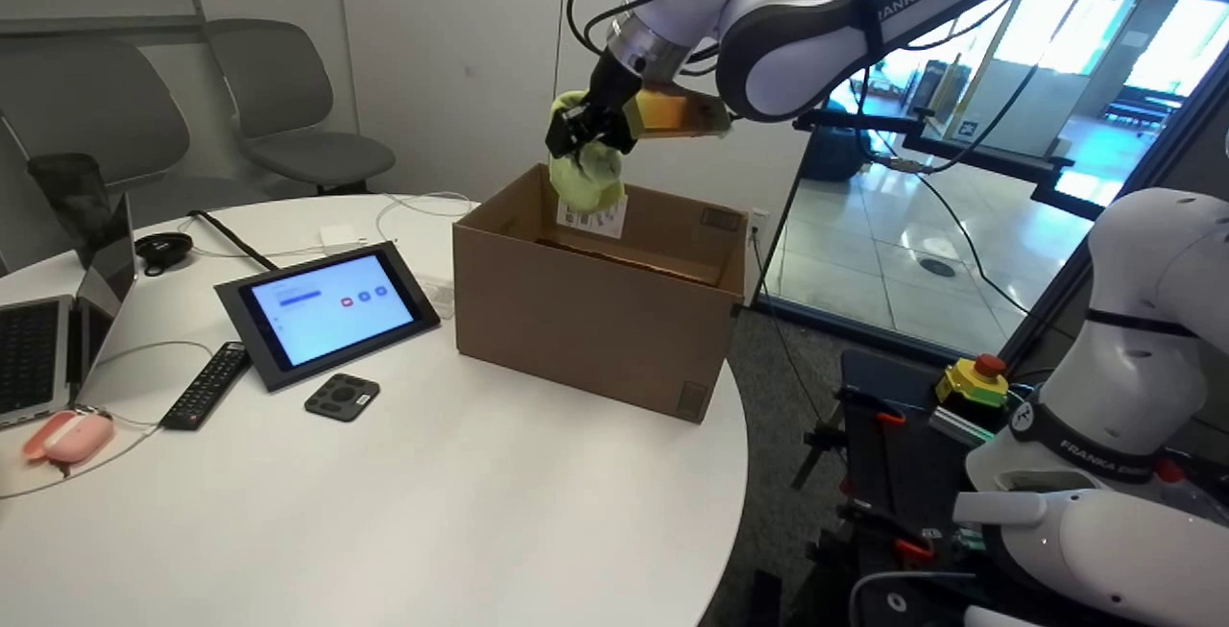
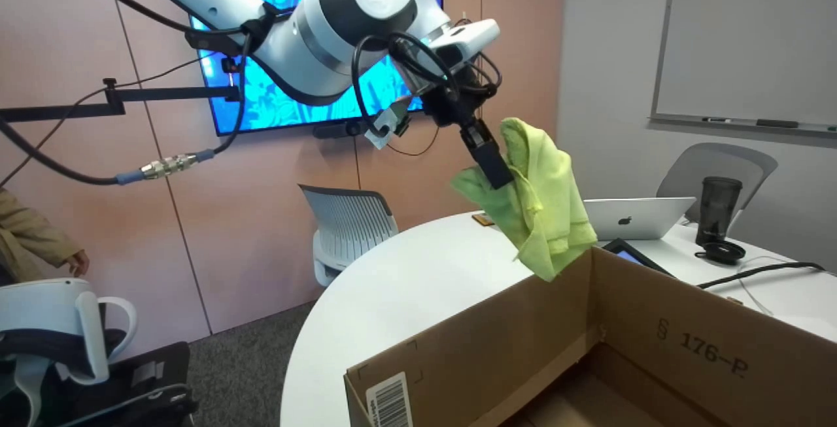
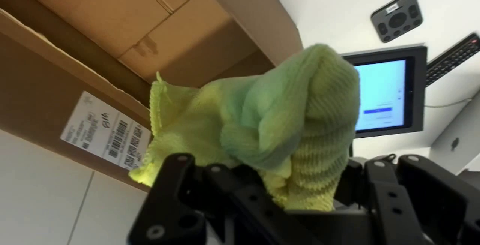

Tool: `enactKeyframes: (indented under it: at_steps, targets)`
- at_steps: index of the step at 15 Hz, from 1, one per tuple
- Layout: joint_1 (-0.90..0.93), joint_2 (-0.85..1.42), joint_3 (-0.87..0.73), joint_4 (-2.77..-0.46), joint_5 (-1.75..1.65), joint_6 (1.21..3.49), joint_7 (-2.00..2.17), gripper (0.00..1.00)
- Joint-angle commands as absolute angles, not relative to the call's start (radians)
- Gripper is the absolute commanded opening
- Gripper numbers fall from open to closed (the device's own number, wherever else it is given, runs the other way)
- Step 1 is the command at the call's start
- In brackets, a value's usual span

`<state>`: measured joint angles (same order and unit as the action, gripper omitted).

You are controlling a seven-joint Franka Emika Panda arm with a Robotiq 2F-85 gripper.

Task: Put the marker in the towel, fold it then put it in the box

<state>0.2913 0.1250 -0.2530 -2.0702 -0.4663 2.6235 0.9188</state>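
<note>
in an exterior view i have the towel (image 1: pixel 588 187) hanging from the claw (image 1: pixel 590 134) above the box (image 1: pixel 586 322), a stiff, straight-sided oblong of smooth brown card. in an exterior view the claw's blunt black fingers (image 2: pixel 492 163) are clamped on the towel; its loose end droops toward a corner of the box, and i can't tell whether it brushes the rim. i judge the towel light, limp and grippy, with nothing to break; the bunched middle, every layer caught, seems the right hold, since a slack fold could come undone. in the wrist view the towel buries the pinch, so i can't tell how narrow the gap between the fingers is, but i see fuzzy, ribbed weave (image 3: pixel 324 164) and a ragged edge nearest the box's paper label (image 3: pixel 107 130). i can't see the marker; if it's wrapped inside, i'd expect a hard, slim core that could slide out an end.
</note>
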Motion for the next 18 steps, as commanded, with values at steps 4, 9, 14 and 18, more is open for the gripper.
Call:
enactKeyframes:
  at_steps: [4, 9, 14, 18]
  targets:
    - [0.094, 0.183, -0.201, -2.066, -0.374, 2.577, 1.037, 0.04]
    - [0.028, 0.291, -0.217, -2.035, -0.290, 2.599, 1.077, 0.04]
    - [0.012, 0.365, -0.235, -2.031, -0.248, 2.695, 1.105, 0.05]
    - [0.009, 0.401, -0.247, -2.040, -0.187, 2.791, 1.090, 0.05]
